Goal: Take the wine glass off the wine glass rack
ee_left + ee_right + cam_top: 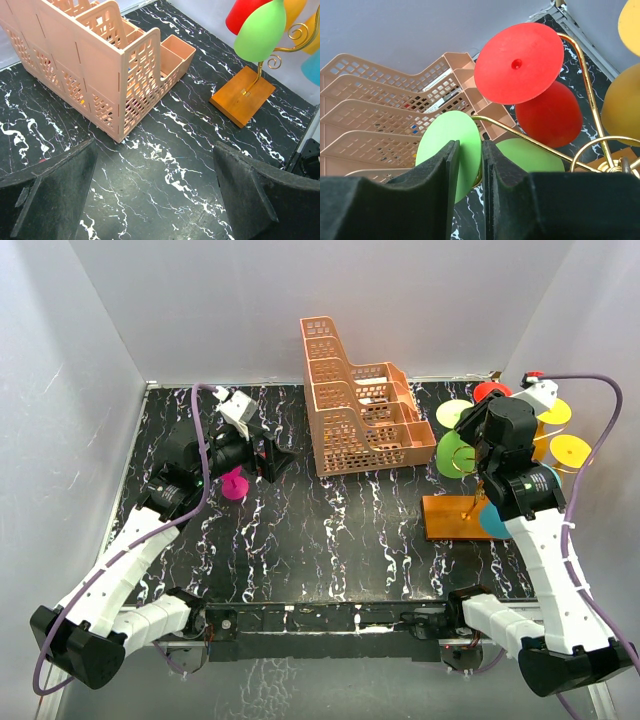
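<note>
Green wine glass [445, 145] hangs on the wine glass rack [455, 517], at 3 o'clock on the tabletop [330, 530]. Your right claw [469, 155] sits at its foot, fingers nearly together; you cannot tell whether they clamp it. Basket [360, 410] crowds the rack's 9 o'clock, wall [600, 330] its 3 o'clock. Left claw [155, 150] gapes wide.

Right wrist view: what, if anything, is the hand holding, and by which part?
The right hand straddles the green wine glass's foot at its rim; a firm grip cannot be told.

You have nothing legible here: no text, label, brand or number reads in any view. Items inside the peach-orange plastic lattice basket [370, 107] are too blurred to read.
</note>
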You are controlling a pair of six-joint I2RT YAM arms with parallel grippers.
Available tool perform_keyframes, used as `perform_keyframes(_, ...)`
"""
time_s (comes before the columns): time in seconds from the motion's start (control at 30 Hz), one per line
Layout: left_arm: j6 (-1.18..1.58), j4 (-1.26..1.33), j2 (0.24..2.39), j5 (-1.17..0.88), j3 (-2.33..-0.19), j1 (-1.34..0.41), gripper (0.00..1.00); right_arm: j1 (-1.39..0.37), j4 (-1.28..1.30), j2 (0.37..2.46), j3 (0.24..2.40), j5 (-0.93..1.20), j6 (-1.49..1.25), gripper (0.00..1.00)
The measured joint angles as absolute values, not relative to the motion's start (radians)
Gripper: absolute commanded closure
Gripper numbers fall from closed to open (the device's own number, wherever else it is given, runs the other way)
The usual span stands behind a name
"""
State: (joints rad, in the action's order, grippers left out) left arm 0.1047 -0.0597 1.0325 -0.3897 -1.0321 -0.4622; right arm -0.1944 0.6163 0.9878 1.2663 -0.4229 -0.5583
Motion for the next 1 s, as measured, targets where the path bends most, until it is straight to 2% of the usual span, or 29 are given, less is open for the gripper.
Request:
perform_keyframes(0.27, 0.105, -0.060, 1.033, -0.390, -1.032, -0.462, 0.03, -0.194, 0.607, 0.985, 1.266, -0.419, -0.574, 0.92)
perform_keyframes(1.0, 0.110, -0.053, 1.038, -0.390, -1.032, -0.463, 0.03, -0.189, 0.636, 0.934, 1.260, -0.413, -0.876, 0.92)
